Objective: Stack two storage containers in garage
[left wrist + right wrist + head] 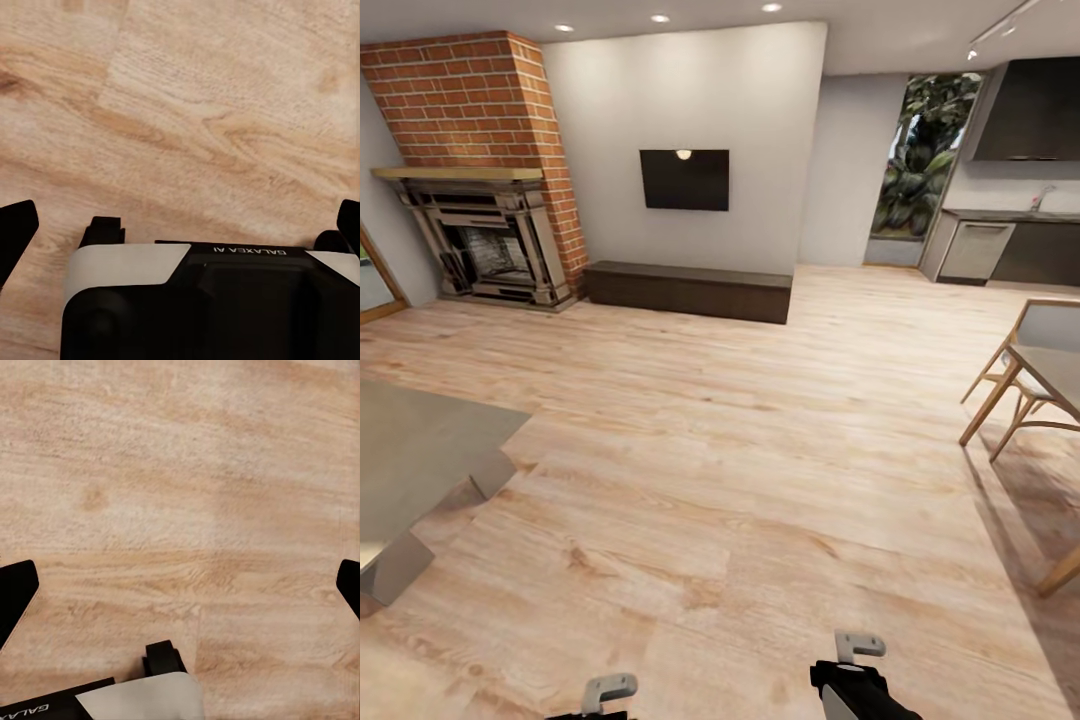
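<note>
The two storage containers are out of view, and so are the garage and its concrete floor. I stand in the living room on light wood plank flooring (690,470). My left gripper (184,225) hangs open over bare planks, its dark fingertips (16,229) spread wide with nothing between them. My right gripper (180,589) is open in the same way above the planks, fingertips (15,589) far apart. The ends of both arms show at the head view's lower edge, left arm (605,692) and right arm (860,682).
A brick fireplace (490,230) stands at the far left, with a dark low bench (688,290) under a wall-mounted TV (684,179). A grey table (410,450) juts in at the left. Wooden chairs (1025,385) stand at the right, with kitchen units (1000,250) behind.
</note>
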You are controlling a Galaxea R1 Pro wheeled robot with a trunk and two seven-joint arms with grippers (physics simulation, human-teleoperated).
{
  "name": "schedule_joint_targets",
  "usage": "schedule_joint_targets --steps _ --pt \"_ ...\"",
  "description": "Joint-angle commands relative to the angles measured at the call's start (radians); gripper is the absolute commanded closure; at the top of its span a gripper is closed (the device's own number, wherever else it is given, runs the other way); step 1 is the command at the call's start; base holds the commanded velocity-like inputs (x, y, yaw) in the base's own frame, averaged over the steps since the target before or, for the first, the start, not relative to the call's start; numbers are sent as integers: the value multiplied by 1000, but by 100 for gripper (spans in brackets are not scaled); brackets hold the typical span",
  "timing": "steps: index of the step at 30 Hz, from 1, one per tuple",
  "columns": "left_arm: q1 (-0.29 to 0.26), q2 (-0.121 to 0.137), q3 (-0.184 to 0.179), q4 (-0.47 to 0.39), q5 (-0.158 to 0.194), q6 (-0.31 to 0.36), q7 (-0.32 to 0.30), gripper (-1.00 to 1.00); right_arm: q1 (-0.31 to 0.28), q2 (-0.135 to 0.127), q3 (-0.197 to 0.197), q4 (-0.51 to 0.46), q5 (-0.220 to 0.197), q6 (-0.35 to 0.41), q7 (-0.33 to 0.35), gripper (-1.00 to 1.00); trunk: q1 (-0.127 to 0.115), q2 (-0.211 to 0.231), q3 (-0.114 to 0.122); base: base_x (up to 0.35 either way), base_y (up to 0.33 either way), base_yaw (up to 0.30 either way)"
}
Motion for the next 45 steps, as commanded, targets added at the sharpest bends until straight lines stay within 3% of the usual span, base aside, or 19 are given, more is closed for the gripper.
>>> schedule_joint_targets --steps 1,45 --pt "0 -1 3 -2 10 7 -1 -100 -1 -1 8 -2 -5 6 -8 -100 1 -1 -1 324 0 0" --pt "0 -1 4 -2 10 6 -1 -100 -1 -1 9 -2 -5 6 -8 -100 1 -1 4 326 0 0"
